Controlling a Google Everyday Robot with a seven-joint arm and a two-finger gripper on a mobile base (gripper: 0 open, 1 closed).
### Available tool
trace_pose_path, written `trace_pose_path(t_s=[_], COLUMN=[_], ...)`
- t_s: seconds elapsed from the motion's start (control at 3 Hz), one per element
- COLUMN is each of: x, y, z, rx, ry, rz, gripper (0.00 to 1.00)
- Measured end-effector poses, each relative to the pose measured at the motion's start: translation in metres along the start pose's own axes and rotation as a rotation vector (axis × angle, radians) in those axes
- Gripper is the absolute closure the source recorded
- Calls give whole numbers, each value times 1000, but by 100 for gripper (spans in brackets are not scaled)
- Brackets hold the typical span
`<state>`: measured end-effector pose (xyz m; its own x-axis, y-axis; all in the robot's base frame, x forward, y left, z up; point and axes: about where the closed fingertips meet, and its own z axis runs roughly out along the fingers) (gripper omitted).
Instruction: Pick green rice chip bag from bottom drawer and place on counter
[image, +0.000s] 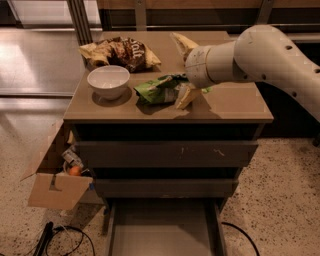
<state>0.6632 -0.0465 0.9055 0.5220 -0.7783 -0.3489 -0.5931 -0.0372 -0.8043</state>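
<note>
The green rice chip bag (156, 90) lies flat on the beige counter (235, 102), just right of a white bowl. My gripper (175, 70) is at the bag's right end, open wide. One tan finger (181, 42) points up and back; the other (186, 97) rests at the bag's right edge. The bottom drawer (162, 227) is pulled out at the foot of the cabinet, and its grey floor is bare.
A white bowl (108, 81) and a brown chip bag (122, 52) sit on the counter's left and back. Two shut grey drawers (165, 152) are above the open one. An open cardboard box (55, 182) and a black cable (60, 237) lie on the floor at left.
</note>
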Motion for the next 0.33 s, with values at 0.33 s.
trace_pose_path(t_s=[0.33], x=[0], y=[0], z=[0], rx=[0], ry=[0], rz=[0], gripper=[0])
